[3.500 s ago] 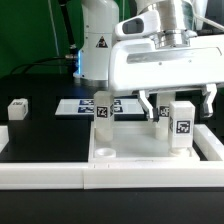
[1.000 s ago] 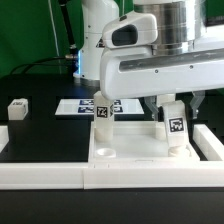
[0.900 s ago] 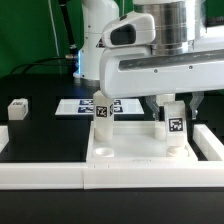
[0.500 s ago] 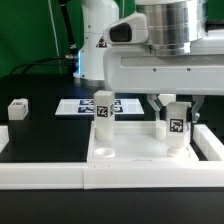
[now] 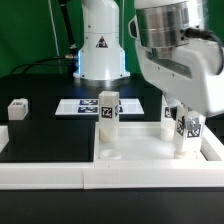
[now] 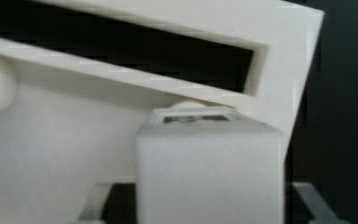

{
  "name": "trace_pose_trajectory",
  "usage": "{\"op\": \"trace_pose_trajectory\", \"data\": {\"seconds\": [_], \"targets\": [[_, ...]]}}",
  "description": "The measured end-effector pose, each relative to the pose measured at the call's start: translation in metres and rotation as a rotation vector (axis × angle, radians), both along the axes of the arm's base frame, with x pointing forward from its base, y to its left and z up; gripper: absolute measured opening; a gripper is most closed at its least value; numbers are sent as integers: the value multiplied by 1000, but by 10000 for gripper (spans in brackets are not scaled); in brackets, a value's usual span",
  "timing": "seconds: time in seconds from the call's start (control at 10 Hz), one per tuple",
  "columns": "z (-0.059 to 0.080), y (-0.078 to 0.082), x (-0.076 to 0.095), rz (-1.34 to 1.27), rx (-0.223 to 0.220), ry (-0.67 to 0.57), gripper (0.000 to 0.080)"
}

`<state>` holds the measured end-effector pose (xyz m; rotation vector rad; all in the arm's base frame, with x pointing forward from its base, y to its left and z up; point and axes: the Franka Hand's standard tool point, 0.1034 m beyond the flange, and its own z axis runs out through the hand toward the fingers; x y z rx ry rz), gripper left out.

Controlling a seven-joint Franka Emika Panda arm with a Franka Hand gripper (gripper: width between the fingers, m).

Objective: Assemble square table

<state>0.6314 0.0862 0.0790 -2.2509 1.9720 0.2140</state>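
Two stand on the slab (image 5: 135,150) — the free leg (image 5: 108,112) and the pinched leg (image 5: 187,130) (image 6: 211,165), clamped in the gripper (image 5: 186,118) — with a third leg (image 5: 17,108) apart on the worktop (image 5: 45,130).

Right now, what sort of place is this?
Most likely a robotics lab bench: a white robot arm stands at a black table, the marker board lies on it, and a white bar fence edges a half-built square table.

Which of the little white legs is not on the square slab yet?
The lone leg at the exterior view's far left, sitting on the black table. The middle leg and right leg stand upright on the slab.
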Motion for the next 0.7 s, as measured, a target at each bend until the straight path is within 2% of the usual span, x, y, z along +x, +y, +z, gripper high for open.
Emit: {"op": "trace_pose_trajectory", "data": {"seconds": [0.2, 0.3, 0.4, 0.5, 0.6, 0.7], "targets": [[1, 1, 0, -146, -2, 27, 291], [0, 1, 0, -124, -2, 23, 360], [0, 1, 0, -103, -2, 20, 360], [0, 2, -1, -33, -13, 11, 494], [0, 8, -2, 155, -39, -17, 613], [0, 13, -1, 337, -59, -61, 613]]}}
